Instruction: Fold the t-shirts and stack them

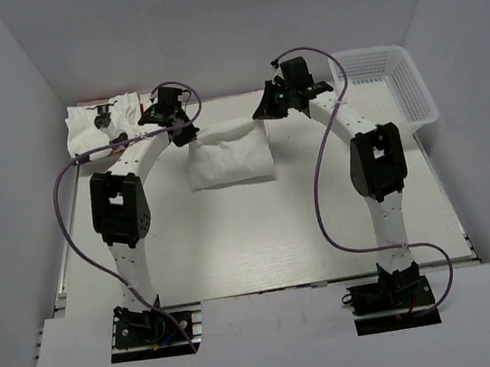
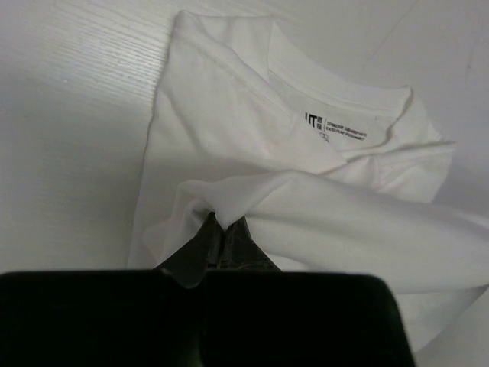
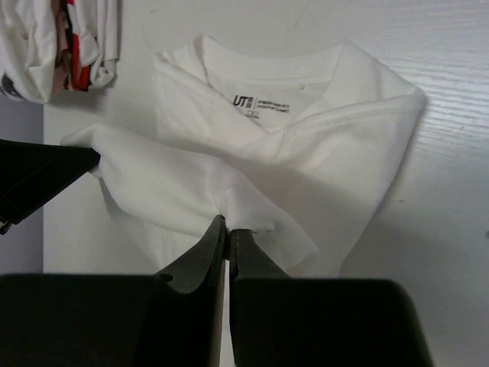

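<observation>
A plain white t-shirt [image 1: 228,160], partly folded, lies at the back middle of the table with its collar label up [image 2: 336,126]. My left gripper [image 1: 181,130] is shut on a pinch of the shirt's lifted edge [image 2: 225,220] at its left side. My right gripper [image 1: 268,111] is shut on the same lifted edge [image 3: 228,226] at its right side. The fabric hangs between the two grippers above the shirt's body [image 3: 306,153]. A pile of other white t-shirts [image 1: 104,121] with black and red prints lies at the back left, and it also shows in the right wrist view [image 3: 61,38].
A white plastic mesh basket [image 1: 386,81] stands at the back right corner. White walls enclose the table on three sides. The left gripper's black finger [image 3: 38,176] shows at the left edge of the right wrist view. Purple cables loop beside both arms.
</observation>
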{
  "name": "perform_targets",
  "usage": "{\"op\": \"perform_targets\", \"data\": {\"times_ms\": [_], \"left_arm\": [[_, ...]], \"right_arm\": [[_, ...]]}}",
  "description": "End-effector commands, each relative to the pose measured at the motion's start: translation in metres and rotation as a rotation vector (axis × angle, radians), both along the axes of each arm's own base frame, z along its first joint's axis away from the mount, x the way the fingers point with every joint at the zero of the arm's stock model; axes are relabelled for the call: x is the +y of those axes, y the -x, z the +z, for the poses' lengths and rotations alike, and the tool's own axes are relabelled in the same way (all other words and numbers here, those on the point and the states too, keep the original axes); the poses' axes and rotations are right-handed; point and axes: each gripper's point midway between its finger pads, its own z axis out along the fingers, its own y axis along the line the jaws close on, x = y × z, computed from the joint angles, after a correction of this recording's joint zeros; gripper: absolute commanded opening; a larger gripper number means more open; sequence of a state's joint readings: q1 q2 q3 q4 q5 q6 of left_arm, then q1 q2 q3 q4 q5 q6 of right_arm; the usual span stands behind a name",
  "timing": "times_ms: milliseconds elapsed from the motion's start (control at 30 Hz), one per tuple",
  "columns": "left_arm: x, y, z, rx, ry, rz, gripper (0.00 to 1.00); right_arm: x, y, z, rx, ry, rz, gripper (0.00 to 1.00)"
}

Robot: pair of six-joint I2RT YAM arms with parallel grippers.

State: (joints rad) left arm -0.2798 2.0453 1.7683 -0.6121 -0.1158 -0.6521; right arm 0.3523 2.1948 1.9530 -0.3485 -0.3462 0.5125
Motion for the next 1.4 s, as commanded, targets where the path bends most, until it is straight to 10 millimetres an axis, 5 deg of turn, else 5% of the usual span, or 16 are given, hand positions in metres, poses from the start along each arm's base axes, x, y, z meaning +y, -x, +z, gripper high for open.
{"op": "perform_targets", "data": {"times_ms": [0,167,233,267,300,333,433,567,600,633,800,867,967,1100,1300,1367], "left_arm": [[0.003,-0.025,-0.001,-0.046,0.016,-0.016,0.0],[-0.003,-0.048,-0.027,-0.044,0.039,-0.027,0.0],[0.0,-0.057,-0.037,-0.049,0.034,-0.037,0.2],[-0.002,-0.059,-0.032,-0.06,0.043,-0.044,0.29],[-0.003,-0.062,-0.034,-0.06,0.043,-0.044,0.41],[-0.003,-0.064,-0.032,-0.072,0.038,-0.052,0.7],[-0.005,-0.07,-0.008,-0.128,0.031,-0.083,1.0],[-0.003,-0.066,0.037,-0.212,0.02,-0.107,1.0],[-0.004,-0.059,0.056,-0.239,0.036,-0.119,1.0],[-0.005,-0.056,0.064,-0.259,0.038,-0.136,1.0],[-0.028,-0.023,0.065,-0.254,0.115,-0.242,1.0],[-0.041,-0.008,0.051,-0.223,0.159,-0.29,1.0],[-0.049,0.009,0.02,-0.153,0.224,-0.315,1.0],[-0.061,0.029,-0.032,-0.016,0.27,-0.346,1.0],[-0.072,0.097,-0.103,0.183,0.349,-0.401,1.0],[-0.07,0.117,-0.11,0.214,0.339,-0.4,1.0]], "right_arm": [[0.001,-0.027,-0.019,-0.045,-0.015,0.004,0.0],[-0.002,-0.055,-0.063,-0.018,-0.008,-0.034,0.0],[0.0,-0.067,-0.051,-0.076,-0.016,-0.041,0.05],[0.0,-0.069,-0.05,-0.101,-0.014,-0.038,0.19],[0.0,-0.065,-0.06,-0.097,-0.007,-0.032,0.64],[0.0,-0.073,-0.05,-0.153,-0.017,-0.038,0.89],[-0.002,-0.073,-0.025,-0.208,0.0,-0.02,0.9],[-0.003,-0.053,0.007,-0.264,0.029,0.036,0.9],[-0.003,-0.044,0.044,-0.328,0.021,0.053,0.9],[-0.004,-0.033,0.026,-0.285,0.037,0.064,0.9],[0.003,0.02,0.037,-0.289,0.065,0.12,0.9],[0.014,0.042,0.041,-0.282,0.03,0.158,0.9],[0.026,0.066,0.006,-0.194,-0.033,0.21,0.9],[0.049,0.072,-0.019,-0.187,-0.132,0.289,0.9],[0.048,0.126,-0.115,0.05,-0.118,0.349,0.9],[0.047,0.139,-0.1,0.017,-0.106,0.345,0.9]]}}
